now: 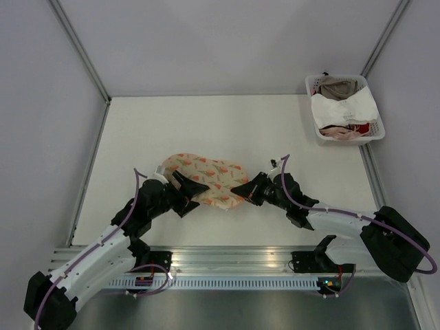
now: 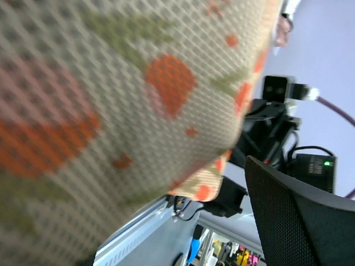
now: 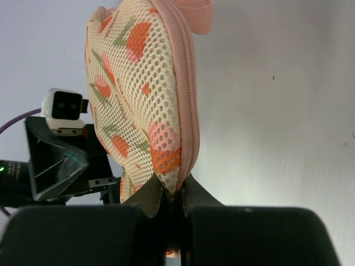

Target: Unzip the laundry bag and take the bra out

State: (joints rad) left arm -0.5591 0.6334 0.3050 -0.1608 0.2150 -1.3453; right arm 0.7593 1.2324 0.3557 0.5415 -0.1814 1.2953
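Laundry bag (image 1: 205,176) is held up above mid-table (image 1: 137,130). Right gripper (image 3: 172,195) is pinched tight on its right end at the pink zip edging. Left gripper (image 1: 196,192) is spread wide at the bag's near-left edge, holding nothing.

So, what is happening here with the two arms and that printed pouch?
Both arms are at the laundry bag, which is held up off the table. The right gripper is shut on the bag's right end, by the pink zip edging. The left gripper stands open at the opposite edge, not clamped. The bag looks zipped shut, and no bra is showing.
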